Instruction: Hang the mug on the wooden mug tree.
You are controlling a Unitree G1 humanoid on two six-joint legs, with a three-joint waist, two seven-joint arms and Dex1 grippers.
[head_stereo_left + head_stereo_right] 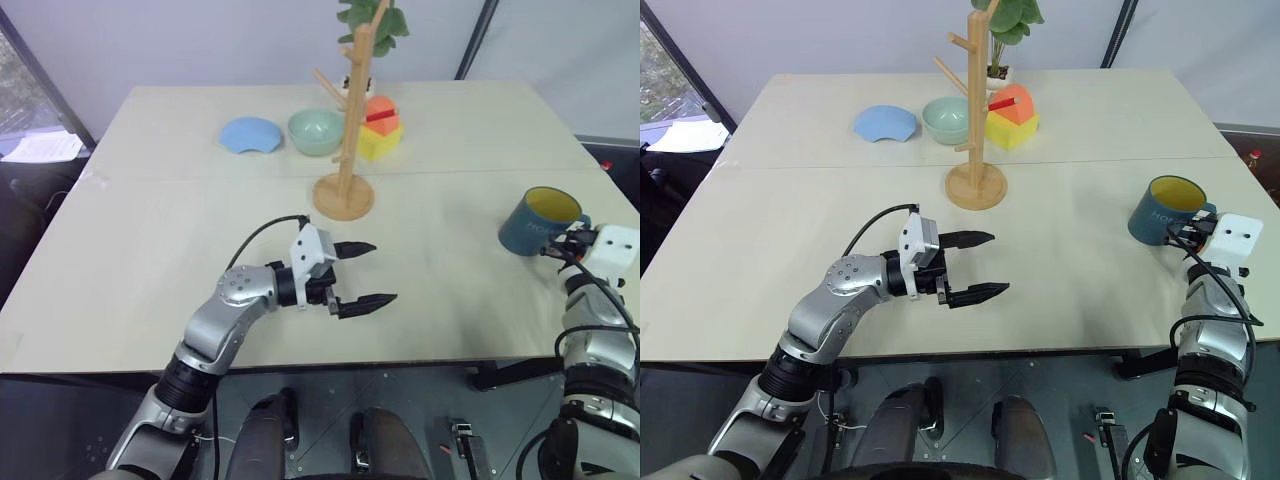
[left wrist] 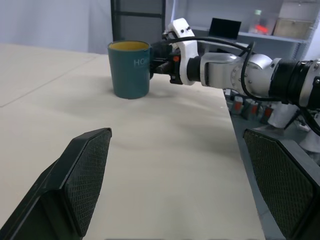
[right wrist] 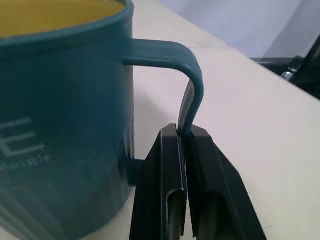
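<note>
The dark teal mug [image 1: 535,222] with a yellow inside stands upright on the table near its right edge. My right gripper [image 3: 183,131] is shut on the mug's loop handle [image 3: 192,95], both black fingers pinching the lower part of the loop. The wooden mug tree [image 1: 350,120], a tall pole with angled pegs on a round base, stands at the table's middle, well to the left of the mug. My left gripper [image 1: 385,272] hovers open over the table in front of the tree, pointing toward the mug [image 2: 129,70], nothing between its fingers.
Behind the mug tree lie a blue plate [image 1: 250,134], a pale green bowl [image 1: 316,131] and a yellow and orange block [image 1: 380,128], with a potted plant [image 1: 372,20] at the back. The table's right edge [image 1: 615,190] runs close beside the mug.
</note>
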